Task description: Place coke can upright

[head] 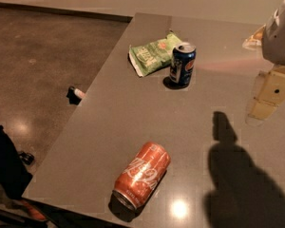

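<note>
The orange-red coke can (142,175) lies on its side on the grey table (114,113), near the front edge, with one silver end facing the front left. My gripper (269,97) hangs above the table at the far right, well apart from the can, behind it and to its right. The gripper holds nothing that I can see. Its shadow (237,175) falls on the table to the right of the can.
A dark blue can (183,64) stands upright at the back middle, next to a green chip bag (154,55). The table's left edge drops to a dark floor with a small object (76,93) on it. A dark figure (4,170) is at the lower left.
</note>
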Available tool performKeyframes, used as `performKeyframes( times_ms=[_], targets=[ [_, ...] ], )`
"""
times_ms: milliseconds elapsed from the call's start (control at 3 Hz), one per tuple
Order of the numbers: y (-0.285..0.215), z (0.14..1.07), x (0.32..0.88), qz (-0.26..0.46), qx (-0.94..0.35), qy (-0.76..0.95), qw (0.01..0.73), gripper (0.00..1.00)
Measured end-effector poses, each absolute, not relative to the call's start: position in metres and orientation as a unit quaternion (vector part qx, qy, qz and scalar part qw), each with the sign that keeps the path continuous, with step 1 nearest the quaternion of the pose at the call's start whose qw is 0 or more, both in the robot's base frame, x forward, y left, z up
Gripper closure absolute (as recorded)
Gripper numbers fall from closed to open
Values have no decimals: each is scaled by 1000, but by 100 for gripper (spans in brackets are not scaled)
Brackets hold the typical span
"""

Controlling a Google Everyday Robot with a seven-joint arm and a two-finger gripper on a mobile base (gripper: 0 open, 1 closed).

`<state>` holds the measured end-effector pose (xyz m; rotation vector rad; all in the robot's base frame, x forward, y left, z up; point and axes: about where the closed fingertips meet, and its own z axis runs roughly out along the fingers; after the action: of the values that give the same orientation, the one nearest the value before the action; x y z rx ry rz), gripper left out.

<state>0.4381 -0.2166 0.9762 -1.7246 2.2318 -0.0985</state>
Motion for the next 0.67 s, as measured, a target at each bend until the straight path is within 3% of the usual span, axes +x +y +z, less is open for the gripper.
performKeyframes(
  times_ms=[667],
  targets=[
    [-205,977,442,-26,-624,764,164,0]
  ],
)
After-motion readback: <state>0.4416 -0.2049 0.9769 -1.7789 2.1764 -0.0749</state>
